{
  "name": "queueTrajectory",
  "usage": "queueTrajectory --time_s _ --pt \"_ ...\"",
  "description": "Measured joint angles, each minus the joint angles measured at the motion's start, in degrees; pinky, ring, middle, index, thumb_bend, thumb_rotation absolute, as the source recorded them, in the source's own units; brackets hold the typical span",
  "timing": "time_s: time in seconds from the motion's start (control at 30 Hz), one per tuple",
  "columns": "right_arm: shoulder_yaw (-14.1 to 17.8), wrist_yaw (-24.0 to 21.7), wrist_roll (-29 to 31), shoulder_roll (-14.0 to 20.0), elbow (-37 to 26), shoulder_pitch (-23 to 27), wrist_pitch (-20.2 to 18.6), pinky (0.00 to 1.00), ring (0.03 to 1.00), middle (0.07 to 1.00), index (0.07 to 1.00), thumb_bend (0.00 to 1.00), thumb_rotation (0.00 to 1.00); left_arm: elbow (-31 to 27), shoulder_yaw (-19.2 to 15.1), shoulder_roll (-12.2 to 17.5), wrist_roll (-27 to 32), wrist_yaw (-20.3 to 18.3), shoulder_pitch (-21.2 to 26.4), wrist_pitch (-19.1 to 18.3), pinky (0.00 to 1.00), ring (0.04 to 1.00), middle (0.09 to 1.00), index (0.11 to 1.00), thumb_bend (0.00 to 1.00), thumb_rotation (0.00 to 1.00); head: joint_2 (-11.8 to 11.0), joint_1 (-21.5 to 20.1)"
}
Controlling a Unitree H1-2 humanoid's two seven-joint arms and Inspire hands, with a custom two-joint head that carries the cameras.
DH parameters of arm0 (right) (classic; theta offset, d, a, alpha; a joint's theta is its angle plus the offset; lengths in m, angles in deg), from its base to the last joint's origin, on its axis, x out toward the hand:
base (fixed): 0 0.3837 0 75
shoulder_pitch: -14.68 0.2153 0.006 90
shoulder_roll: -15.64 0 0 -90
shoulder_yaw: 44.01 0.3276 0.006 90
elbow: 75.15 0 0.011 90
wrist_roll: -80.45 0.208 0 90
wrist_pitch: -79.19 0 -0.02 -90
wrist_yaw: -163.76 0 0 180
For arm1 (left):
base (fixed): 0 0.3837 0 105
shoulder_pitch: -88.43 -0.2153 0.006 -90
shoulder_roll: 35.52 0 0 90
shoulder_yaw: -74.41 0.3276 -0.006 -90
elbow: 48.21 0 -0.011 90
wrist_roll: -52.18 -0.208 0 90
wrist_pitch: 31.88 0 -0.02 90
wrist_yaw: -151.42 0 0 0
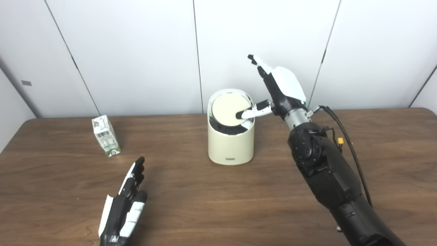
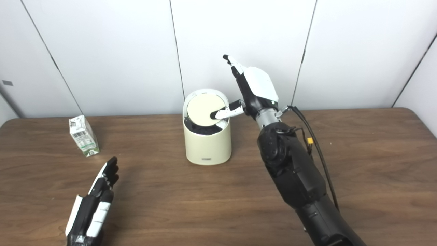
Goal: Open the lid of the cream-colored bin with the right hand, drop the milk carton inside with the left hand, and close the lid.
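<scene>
Here the cream-colored bin (image 1: 231,143) stood near the back of the wooden table (image 1: 218,205), its round lid (image 1: 229,108) tilted, a dark gap showing along its lower edge. The right hand (image 1: 278,90) was beside the bin, fingers spread upward and holding nothing, the thumb resting on the lid. The milk carton (image 1: 106,135) stood (leaning a little) well to the left. The left hand (image 1: 124,205) lay low over the table near the carton, fingers straight, empty.
</scene>
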Motion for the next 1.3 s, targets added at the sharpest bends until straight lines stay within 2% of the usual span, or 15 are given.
queueTrajectory --time_s 0.1,0.2,0.33,0.57,0.7,0.77,0.87,0.97,1.03,1.2,1.27,1.3 --pt "-2.1 0.1 -2.5 1.3 -0.4 0.4 0.8 0.88 0.953 0.944 0.964 1.0 0.13 0.0 0.0 0.0 0.0 0.0 0.0 0.0 1.0 1.0 1.0 1.0 0.76 0.81 0.1 -0.1" --pt "-4.5 0.1 -6.2 2.1 -0.9 1.2 1.8 0.88 0.959 0.951 0.971 1.0 0.12 0.0 0.0 0.0 -0.1 0.0 -0.1 0.0 1.0 1.0 1.0 1.0 0.78 0.84 0.0 -0.2" --pt "-6.4 -0.3 -9.5 2.7 -0.9 2.2 2.2 0.89 0.969 0.961 0.974 1.0 0.1 0.0 0.2 0.1 -0.4 -0.1 -0.1 0.0 1.0 1.0 1.0 1.0 0.76 0.84 -0.1 -0.1" --pt "-6.5 -0.1 -10.2 2.7 -0.7 2.3 2.8 0.88 0.949 0.945 0.964 1.0 0.09 0.0 0.5 0.3 -0.7 -0.2 -0.1 0.1 1.0 1.0 1.0 1.0 0.76 0.85 -0.1 -0.2" --pt "-5.7 0.1 -9.7 2.4 -0.7 1.7 3.4 0.87 0.942 0.942 0.963 1.0 0.13 0.0 0.5 0.3 -0.7 -0.2 -0.2 0.1 1.0 1.0 1.0 1.0 0.74 0.84 -0.1 -0.3" --pt "-3.8 -0.3 -7.3 1.7 -0.7 1.1 3.5 0.89 0.946 0.938 0.961 1.0 0.19 0.0 0.5 0.3 -0.7 -0.2 -0.2 0.1 1.0 1.0 1.0 1.0 0.74 0.84 -0.1 -0.3" --pt "1.9 -0.7 -0.6 -1.3 -0.1 -0.6 2.5 0.85 0.916 0.92 0.95 0.95 0.26 0.0 0.6 0.3 -0.7 -0.2 -0.2 0.1 1.0 1.0 1.0 1.0 0.74 0.85 -0.1 -0.3" --pt "8.9 -0.9 8.8 -5.3 -0.3 -3.0 0.7 0.76 0.881 0.91 0.957 0.81 0.4 0.0 0.6 0.3 0.8 -0.5 -0.1 0.1 1.0 1.0 1.0 1.0 0.73 0.84 -0.4 -0.3" --pt "12.6 -0.9 13.4 -7.9 -1.2 -3.6 -1.8 0.75 0.868 0.896 0.949 0.73 0.49 0.0 0.6 0.3 2.2 -0.7 -0.1 0.1 1.0 1.0 1.0 1.0 0.73 0.85 -0.5 -0.3" --pt "16.0 -2.1 18.9 -9.7 -8.0 -3.7 -8.9 0.74 0.852 0.897 0.913 0.62 0.54 0.0 0.6 0.1 4.1 -1.5 0.1 0.1 1.0 1.0 1.0 1.0 0.73 0.87 -0.8 -0.3" --pt "17.4 -2.7 21.5 -9.8 -9.2 -4.0 -10.8 0.8 0.888 0.915 0.911 0.53 0.57 0.0 0.6 0.1 4.2 -1.7 0.1 0.1 1.0 1.0 1.0 1.0 0.72 0.88 -1.4 -0.3" --pt "19.0 -3.4 24.3 -10.0 -10.2 -4.8 -11.9 0.81 0.89 0.915 0.912 0.53 0.57 0.0 0.6 0.1 4.3 -1.7 0.1 0.1 1.0 1.0 1.0 1.0 0.72 0.88 -1.4 -0.3"
